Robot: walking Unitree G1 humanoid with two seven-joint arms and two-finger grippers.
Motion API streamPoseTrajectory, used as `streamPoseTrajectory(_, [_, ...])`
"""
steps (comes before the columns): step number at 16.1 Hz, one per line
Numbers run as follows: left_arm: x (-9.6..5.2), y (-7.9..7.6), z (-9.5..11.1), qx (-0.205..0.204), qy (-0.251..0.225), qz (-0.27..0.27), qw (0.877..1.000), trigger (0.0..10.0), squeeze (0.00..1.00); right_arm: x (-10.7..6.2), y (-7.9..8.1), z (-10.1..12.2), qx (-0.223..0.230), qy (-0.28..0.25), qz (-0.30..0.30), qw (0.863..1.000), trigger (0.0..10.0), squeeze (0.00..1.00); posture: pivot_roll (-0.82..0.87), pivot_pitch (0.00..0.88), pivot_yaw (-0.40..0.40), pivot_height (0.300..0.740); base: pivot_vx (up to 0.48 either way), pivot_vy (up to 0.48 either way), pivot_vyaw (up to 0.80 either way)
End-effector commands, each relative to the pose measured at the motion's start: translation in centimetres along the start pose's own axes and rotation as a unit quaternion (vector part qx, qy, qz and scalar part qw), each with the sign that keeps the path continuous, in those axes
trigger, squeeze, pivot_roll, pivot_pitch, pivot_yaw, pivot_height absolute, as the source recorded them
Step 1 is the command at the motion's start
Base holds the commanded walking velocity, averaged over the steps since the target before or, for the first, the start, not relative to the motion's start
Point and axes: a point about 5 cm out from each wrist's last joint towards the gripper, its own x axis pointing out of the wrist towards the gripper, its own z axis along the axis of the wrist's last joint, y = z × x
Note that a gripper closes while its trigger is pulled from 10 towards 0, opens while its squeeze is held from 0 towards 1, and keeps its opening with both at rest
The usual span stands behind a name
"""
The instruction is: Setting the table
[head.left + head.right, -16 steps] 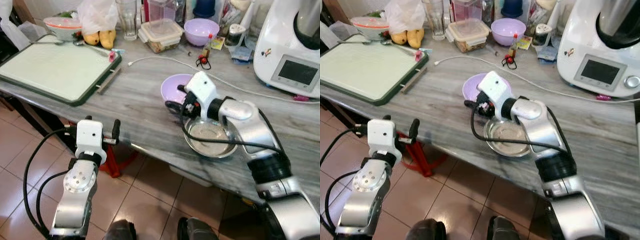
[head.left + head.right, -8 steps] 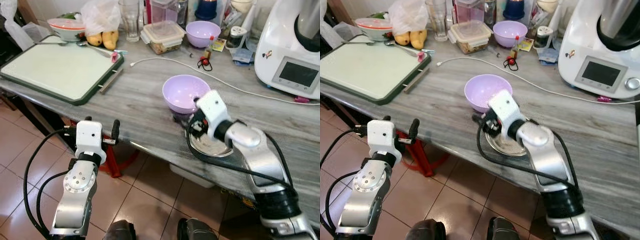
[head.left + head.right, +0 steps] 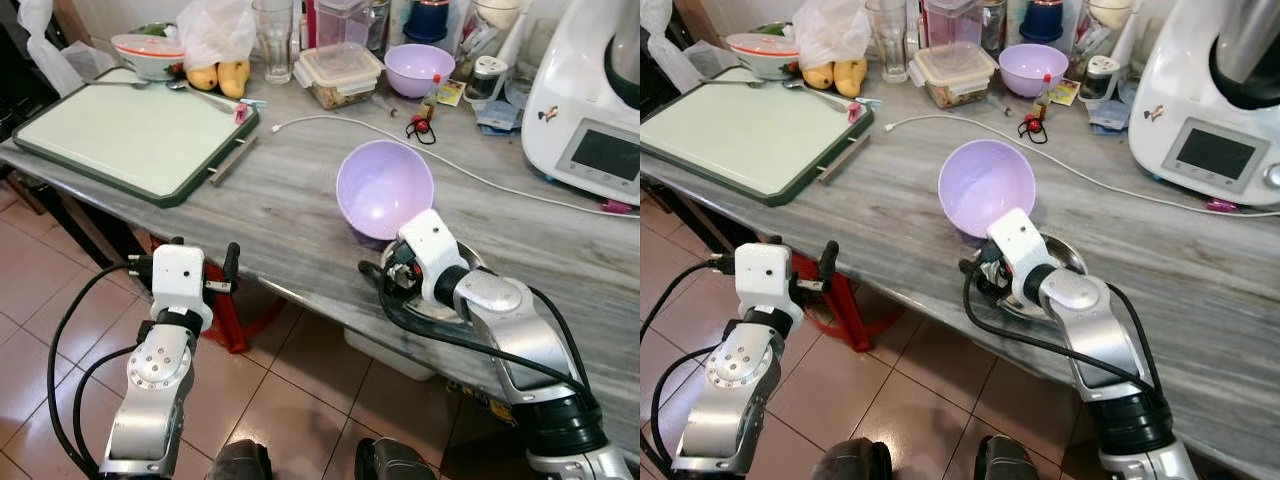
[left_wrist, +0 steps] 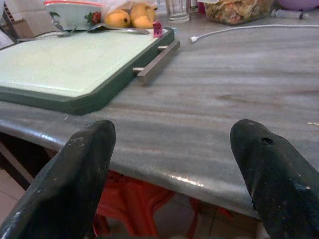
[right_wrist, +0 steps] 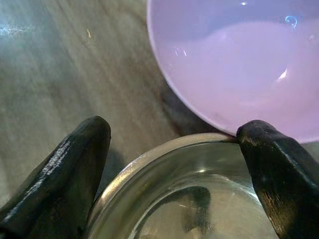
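Overhead, a pale lilac bowl (image 3: 385,189) sat tilted on the grey counter (image 3: 280,200), leaning against a shiny steel bowl (image 3: 470,268) where the right gripper (image 3: 392,280) hovered. Meanwhile the right wrist view showed its fingers (image 5: 65,164) spread wide over the steel rim, while the left wrist view showed the left gripper (image 4: 172,169) released off the counter's edge.

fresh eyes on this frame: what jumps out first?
The large lilac plastic bowl tipped up on its side mid-counter, its rim leaning against the shiny steel bowl near the grey marble counter edge. The right end effector hangs open over the steel bowl's rim. At the counter's far left lies a pale green cutting board with a dark green border; the left end effector is open, off the counter's edge.
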Motion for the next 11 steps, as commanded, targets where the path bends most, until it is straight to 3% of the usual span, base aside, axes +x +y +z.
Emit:
streamPoseTrajectory(1, [-0.1, 0.1, 0.1, -0.003, 0.0, 0.001, 1.0, 10.0, 0.0, -0.1, 0.1, 0.0, -0.003, 0.003, -0.002, 1.0, 10.0, 0.79, 0.0, 0.09, 0.008, 0.74, 0.0, 0.0, 0.0])
streamPoseTrajectory(3, [-0.1, 0.1, 0.1, -0.003, 0.0, 0.0, 1.0, 10.0, 0.0, -0.2, -0.1, 0.7, -0.005, -0.014, -0.01, 1.0, 10.0, 0.61, -0.01, 0.089, 0.008, 0.74, 0.0, 0.0, 0.0])
streamPoseTrajectory(4, [0.0, 0.1, 0.0, -0.003, 0.001, 0.0, 1.0, 10.0, 0.0, -0.3, -0.2, 0.9, -0.007, -0.018, -0.014, 1.0, 10.0, 0.35, -0.01, 0.088, 0.009, 0.74, 0.0, 0.0, 0.0])
streamPoseTrajectory(6, [0.0, 0.1, 0.0, -0.004, 0.001, 0.0, 1.0, 10.0, 0.0, -0.4, -0.4, 1.6, -0.009, -0.028, -0.02, 0.999, 10.0, 0.0, -0.01, 0.087, 0.009, 0.74, 0.0, 0.0, 0.0])
streamPoseTrajectory(11, [0.2, 0.0, 0.0, -0.005, 0.0, 0.001, 1.0, 10.0, 0.0, -0.7, -1.2, 3.4, -0.016, -0.059, -0.043, 0.997, 10.0, 0.0, -0.01, 0.079, 0.009, 0.74, 0.0, 0.0, 0.0])
